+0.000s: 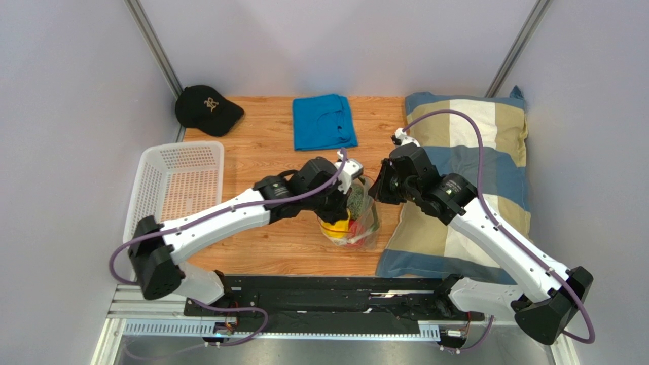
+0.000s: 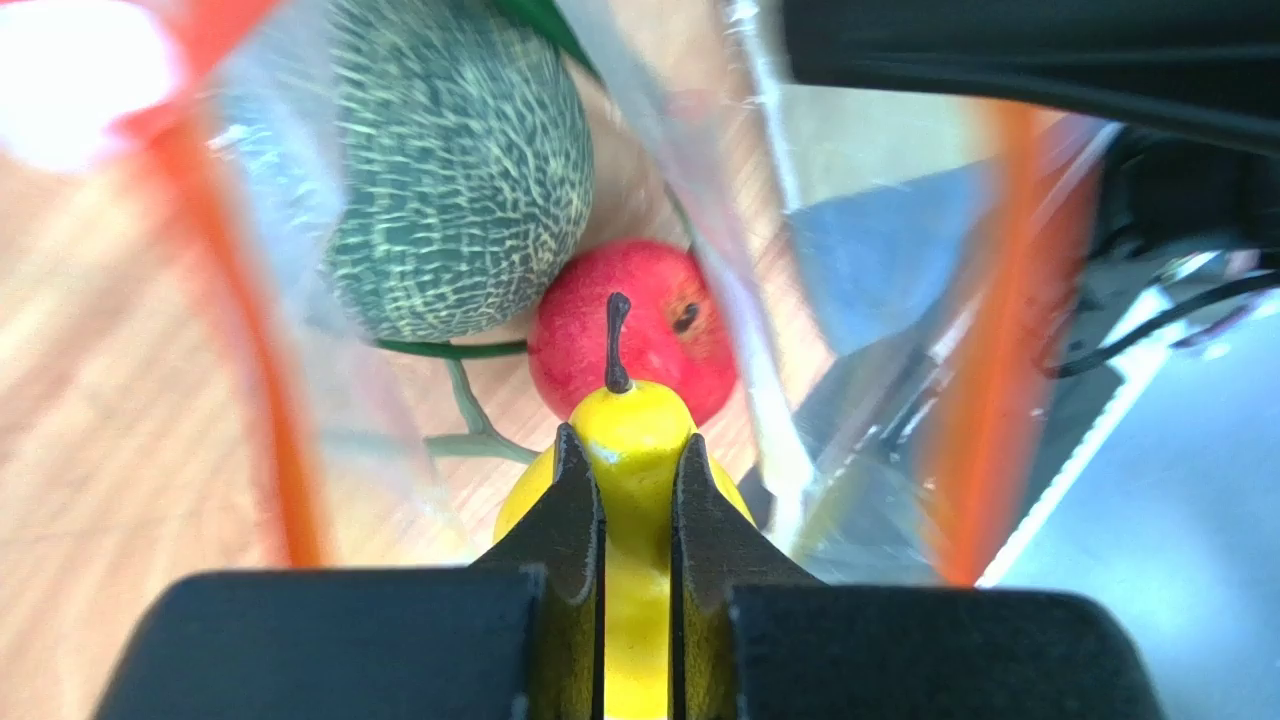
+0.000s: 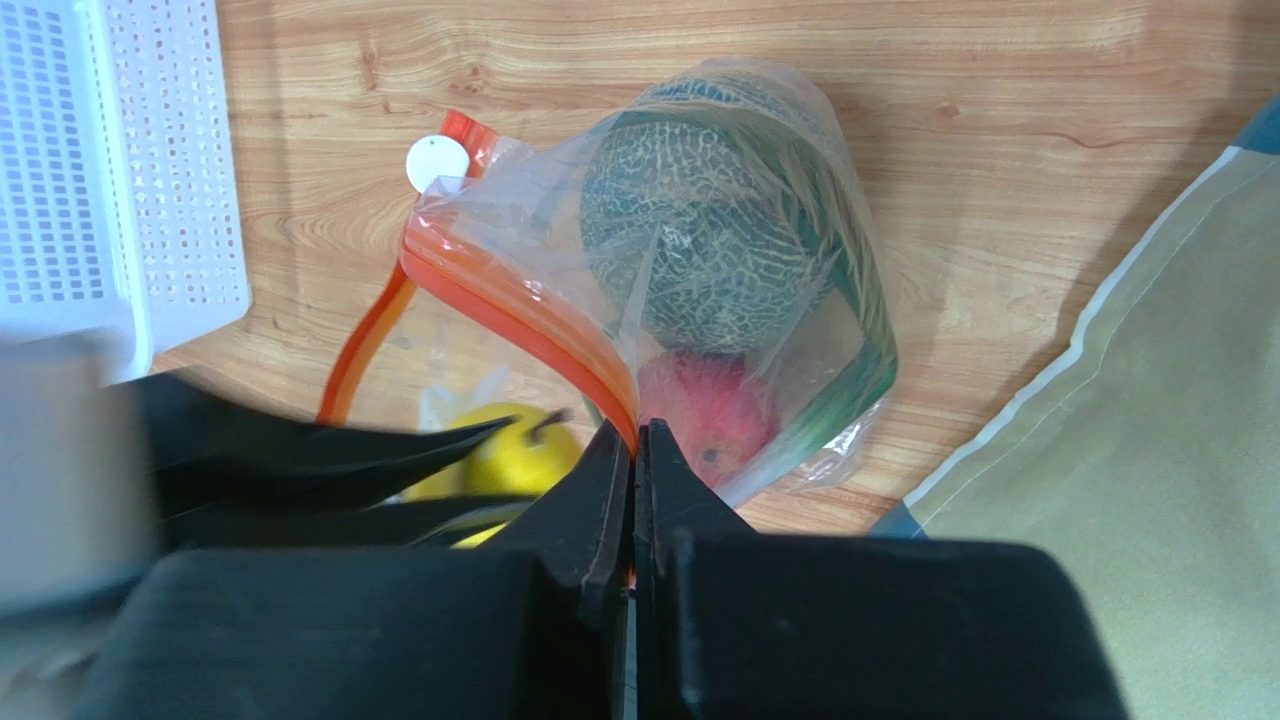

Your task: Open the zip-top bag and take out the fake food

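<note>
Two holds: my right tool point(image 3: 633, 443) pinches the zip-top bag point(image 3: 519, 248) by its rim, propping it open, while my left tool point(image 2: 637, 465) clamps the yellow fruit point(image 2: 637, 425) inside.

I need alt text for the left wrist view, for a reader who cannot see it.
The left gripper is shut on a yellow pear-shaped toy fruit with a dark stem, inside an open clear plastic zip-top bag with orange zip strips. Behind it lie a red round toy fruit and a grey-green netted ball.
</note>
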`<state>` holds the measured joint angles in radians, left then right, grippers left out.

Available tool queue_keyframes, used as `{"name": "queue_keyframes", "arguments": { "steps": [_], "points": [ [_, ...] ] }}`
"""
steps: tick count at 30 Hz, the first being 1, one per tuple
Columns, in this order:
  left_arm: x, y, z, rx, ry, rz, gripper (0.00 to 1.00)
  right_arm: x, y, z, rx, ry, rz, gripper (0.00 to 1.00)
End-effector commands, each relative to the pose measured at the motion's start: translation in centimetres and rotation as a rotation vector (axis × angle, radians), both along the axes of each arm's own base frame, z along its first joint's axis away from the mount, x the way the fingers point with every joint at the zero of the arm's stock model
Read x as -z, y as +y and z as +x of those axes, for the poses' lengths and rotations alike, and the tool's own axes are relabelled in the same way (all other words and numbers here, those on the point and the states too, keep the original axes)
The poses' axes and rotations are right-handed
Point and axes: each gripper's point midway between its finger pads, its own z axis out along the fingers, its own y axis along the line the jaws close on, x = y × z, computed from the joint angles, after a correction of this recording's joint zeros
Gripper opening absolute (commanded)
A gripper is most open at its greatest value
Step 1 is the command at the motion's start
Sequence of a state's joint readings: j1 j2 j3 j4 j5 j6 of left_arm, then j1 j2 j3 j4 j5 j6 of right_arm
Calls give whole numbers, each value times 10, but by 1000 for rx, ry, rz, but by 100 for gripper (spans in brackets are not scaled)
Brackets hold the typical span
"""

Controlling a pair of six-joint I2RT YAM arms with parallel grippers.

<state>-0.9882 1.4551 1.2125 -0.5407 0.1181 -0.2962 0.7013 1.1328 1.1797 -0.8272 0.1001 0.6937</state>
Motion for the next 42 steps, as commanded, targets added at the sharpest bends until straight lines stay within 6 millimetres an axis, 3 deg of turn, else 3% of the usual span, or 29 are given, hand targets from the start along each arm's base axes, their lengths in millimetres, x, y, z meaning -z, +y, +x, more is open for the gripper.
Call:
{"name": "queue_keyframes", "arguments": {
  "steps": [1,9,11,14,15,16,17,18,20,21,23,24,26,27,28,31,34,42],
  "points": [
    [-61,13,5,-53,-145,-123,0,-4,-5,6,16,-23,-21,0],
    [-132,23,15,-155,-249,-257,0,7,-3,1,-29,-16,-32,0],
    [-158,37,20,-217,-306,-302,0,8,-7,3,-12,-14,-55,0],
    [-188,78,36,-407,-385,-314,0,11,-13,3,-4,-15,-96,0],
    [-184,99,44,-480,-391,-265,0,12,-15,3,-4,-15,-104,0],
    [-193,123,51,-594,-410,-260,0,13,-17,3,-5,-17,-116,0],
    [-191,141,56,-670,-410,-231,0,12,-17,2,-8,-20,-118,0],
    [-177,175,64,-785,-387,-148,0,11,-18,2,-9,-26,-116,0],
    [-167,214,68,-949,-360,-113,0,7,-19,2,-20,-45,-116,0],
    [-156,247,73,-1061,-339,-68,0,5,-18,2,-25,-51,-115,0],
    [-137,281,69,-1214,-289,-54,0,2,-18,1,-36,-64,-112,0],
    [-127,310,70,-1328,-268,-30,0,0,-18,1,-42,-67,-110,0],
    [-99,331,63,-1433,-200,-23,0,0,-16,-1,-59,-66,-103,0],
    [-88,352,61,-1525,-175,-9,0,-1,-15,-2,-63,-64,-98,0],
    [-68,359,56,-1562,-130,18,0,0,-15,-3,-72,-62,-98,0],
    [-32,385,44,-1719,-32,35,0,-1,-16,-5,-83,-66,-99,0],
    [-14,404,36,-1827,-1,84,0,-2,-17,-7,-87,-73,-96,0],
    [16,422,39,-1919,66,152,0,-7,-17,-6,-91,-88,-95,0]
  ]
}}
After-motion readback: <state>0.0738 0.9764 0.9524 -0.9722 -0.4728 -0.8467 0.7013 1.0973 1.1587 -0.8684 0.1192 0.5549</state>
